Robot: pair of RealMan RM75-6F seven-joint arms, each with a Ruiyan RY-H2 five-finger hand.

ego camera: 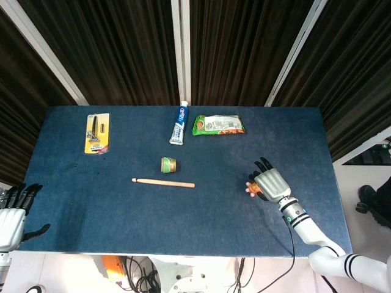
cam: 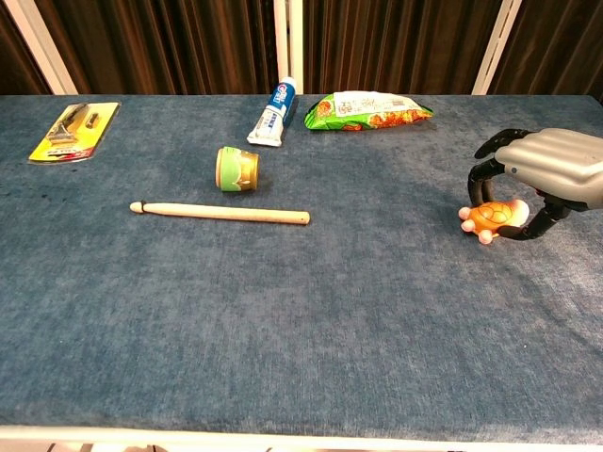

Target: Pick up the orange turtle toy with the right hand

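The right robot hand [cam: 545, 168] is held low over the blue table [cam: 311, 320], palm down, its fingers [cam: 482, 173] arched around the orange turtle toy [cam: 491, 218]; whether the toy is gripped or only caged cannot be told. The toy is seen on the table between the thumb and fingertips, left of the palm. The left robot hand [ego camera: 11, 215] is seen far to the left, off the table edge, fingers spread and holding nothing. Lettering on the toothpaste tube [cam: 273, 111] and snack bag [cam: 367, 110], well to the left of the right robot hand, cannot be read

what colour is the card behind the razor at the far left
Yellow. The razor card shows best in the head view, seen flat from above.
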